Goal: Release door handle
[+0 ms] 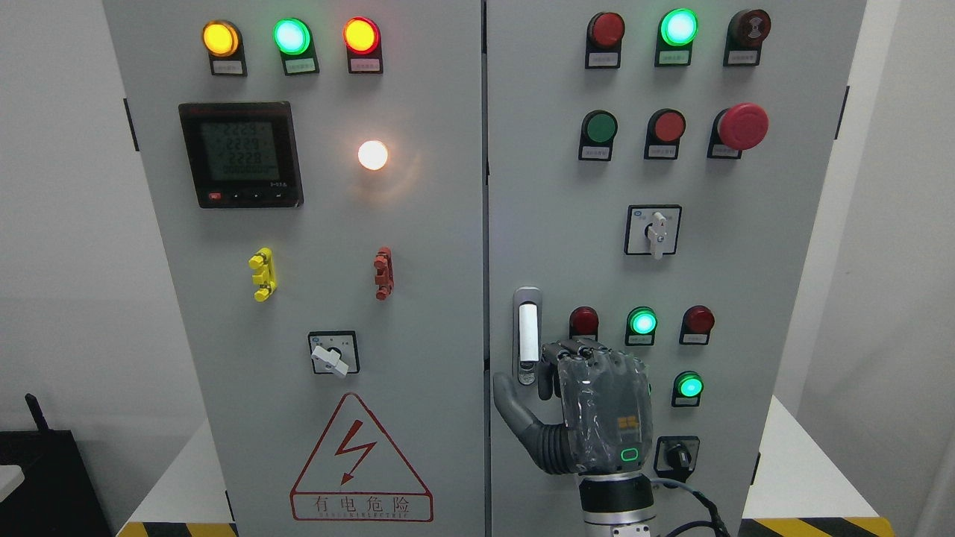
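Note:
The door handle [527, 332] is a silver lever lying flat in its recessed plate, on the left edge of the cabinet's right door [746, 194]. My right hand [531, 388] comes up from the bottom edge and sits just right of the handle's lower end, back of the hand toward the camera. Its four fingers [578, 350] are curled against the door beside the handle, not around the lever. The thumb [515, 406] sticks out to the left, below the handle plate. No left arm shows.
Both grey cabinet doors appear shut along the seam [485, 224]. Around my hand are lit green lamps [642, 322], red lamps [583, 321] and a rotary switch [677, 453]. The left door carries a meter [241, 154], a selector switch [333, 354] and a high-voltage warning sign [361, 462].

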{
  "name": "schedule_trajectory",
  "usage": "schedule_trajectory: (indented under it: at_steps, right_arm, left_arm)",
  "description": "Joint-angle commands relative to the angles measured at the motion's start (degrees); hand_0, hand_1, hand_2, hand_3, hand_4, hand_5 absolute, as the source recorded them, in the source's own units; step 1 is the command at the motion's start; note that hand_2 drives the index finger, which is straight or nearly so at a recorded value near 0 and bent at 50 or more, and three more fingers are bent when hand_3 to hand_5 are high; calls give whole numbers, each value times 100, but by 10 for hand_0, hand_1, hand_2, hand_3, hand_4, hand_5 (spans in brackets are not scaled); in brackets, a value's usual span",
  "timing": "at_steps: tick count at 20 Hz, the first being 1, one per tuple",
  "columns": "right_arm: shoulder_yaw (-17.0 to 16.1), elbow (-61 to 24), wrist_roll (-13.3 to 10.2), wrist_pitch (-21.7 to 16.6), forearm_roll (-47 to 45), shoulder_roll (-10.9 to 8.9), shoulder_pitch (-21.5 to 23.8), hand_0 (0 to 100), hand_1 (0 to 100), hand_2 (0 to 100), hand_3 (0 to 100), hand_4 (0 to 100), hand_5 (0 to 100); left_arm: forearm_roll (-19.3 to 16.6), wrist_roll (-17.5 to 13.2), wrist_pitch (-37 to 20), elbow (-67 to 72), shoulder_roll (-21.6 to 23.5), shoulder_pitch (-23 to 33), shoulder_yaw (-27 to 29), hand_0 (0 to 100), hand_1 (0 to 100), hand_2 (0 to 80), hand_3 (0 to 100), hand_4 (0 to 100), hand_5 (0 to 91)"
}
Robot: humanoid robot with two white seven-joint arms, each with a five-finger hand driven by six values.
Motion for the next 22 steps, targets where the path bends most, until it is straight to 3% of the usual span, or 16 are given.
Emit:
schedule_trajectory:
  at_steps: [1,22]
  right_arm:
    - [-24,302,-9,2,-31,11,-139,274,556,902,1000,943,997]
    - [-86,390,-9,63,-154,11,-245,316,583,905,1000,944,996]
  left_arm:
    - [0,-4,0,114,-1,0,-79,120,389,0,0,0,0]
    - [0,-4,0,114,-1,0,-79,120,389,0,0,0,0]
